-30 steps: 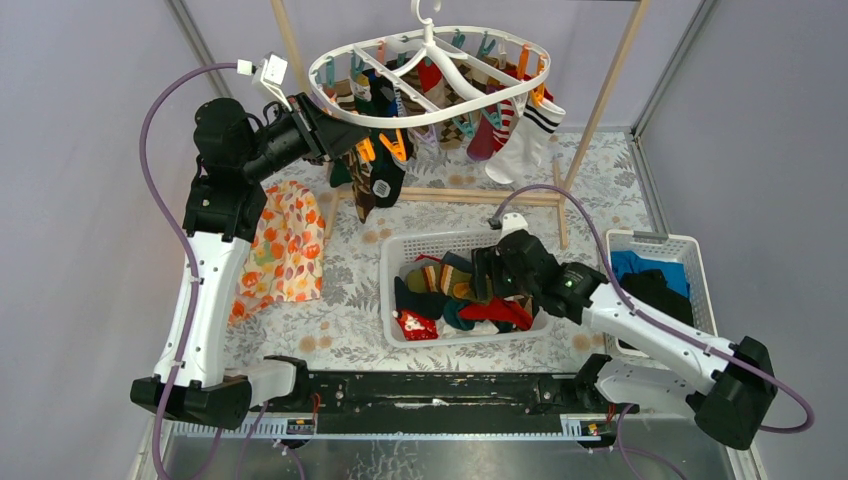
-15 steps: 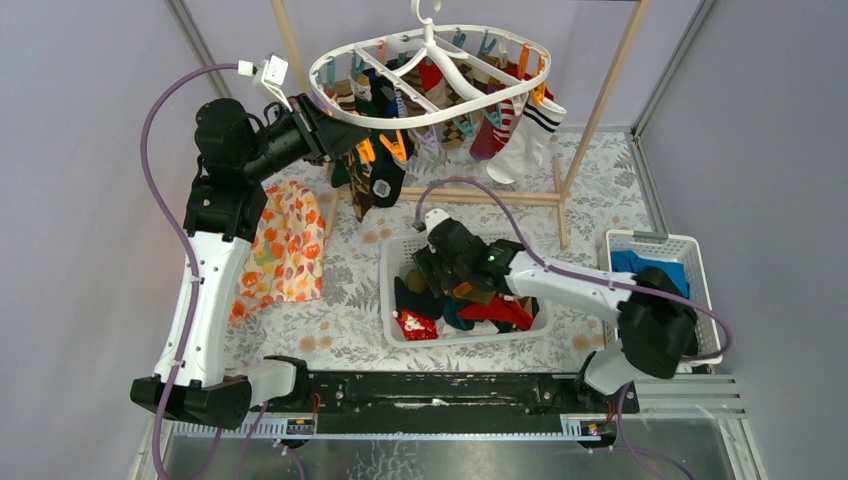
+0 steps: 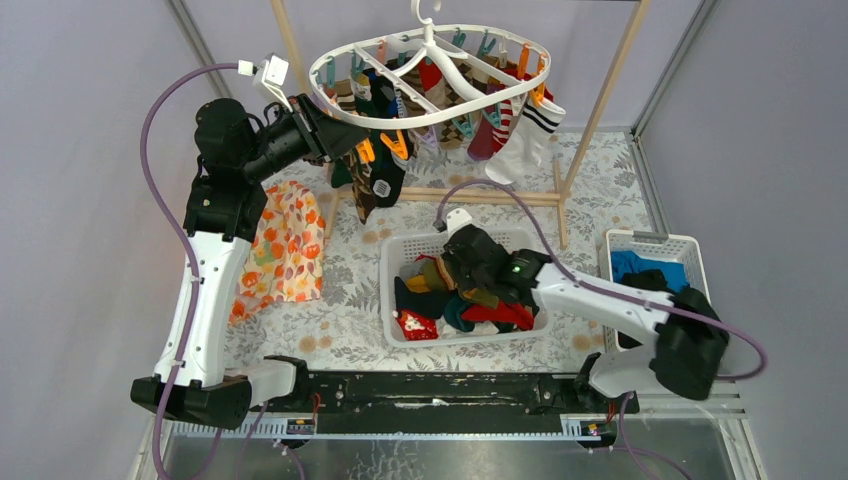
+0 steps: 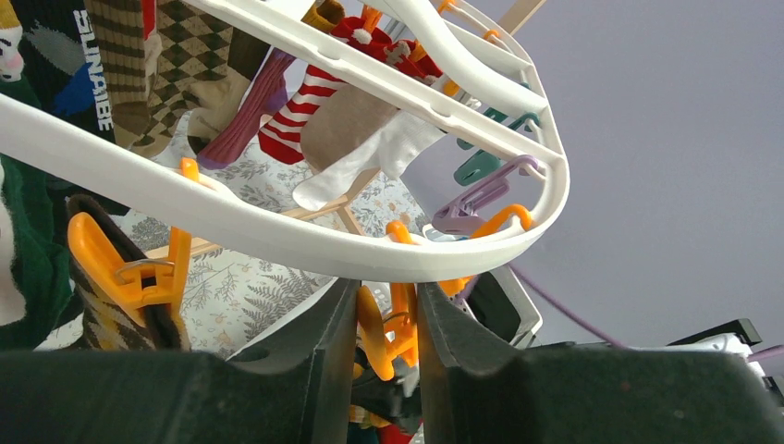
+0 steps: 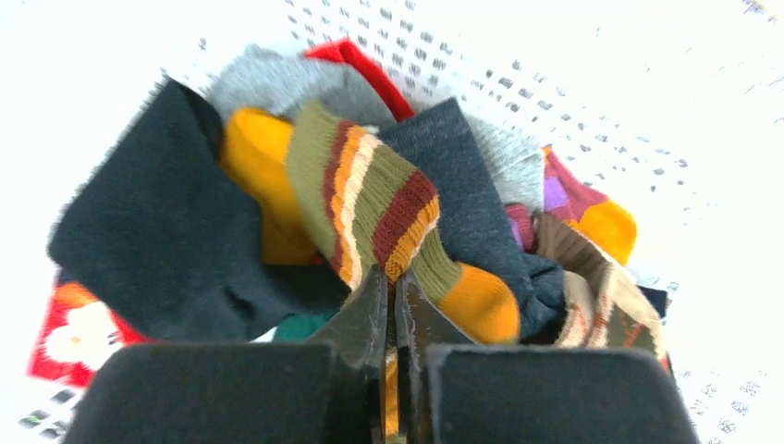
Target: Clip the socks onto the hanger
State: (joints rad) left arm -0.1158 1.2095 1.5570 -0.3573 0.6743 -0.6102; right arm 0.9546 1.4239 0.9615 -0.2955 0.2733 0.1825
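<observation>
Two arms work at different heights here. The biggest thing in play, the hanger [image 3: 437,120], hangs by its hook from the rack [image 3: 603,100] at the far side of the table. That leaves its clips dangling free below the rim, where an arm can reach them from underneath. Many socks [image 3: 500,125] are already pinned along its far and left sides.

Below it, near the middle of the table, the basket [image 3: 386,285] holds the unclipped pile, so it serves as the supply.

The left arm stands tall, elbow high and forearm angled up toward the hanger's near-left rim. The right arm lies low, stretched leftward across the table, with its wrist tipped down into the basket.

The left gripper [image 4: 381,301] has its fingers pressed on either side of an orange clip [image 4: 374,338] just under the rim. This probably steadies the clip or squeezes it open to take the next sock.

The right gripper [image 5: 392,282] is closed tight, with the edge of a striped sock [image 5: 370,194] pinched between its tips. That sock lies on top of the pile, which likely makes it the easiest one to lift clear.
</observation>
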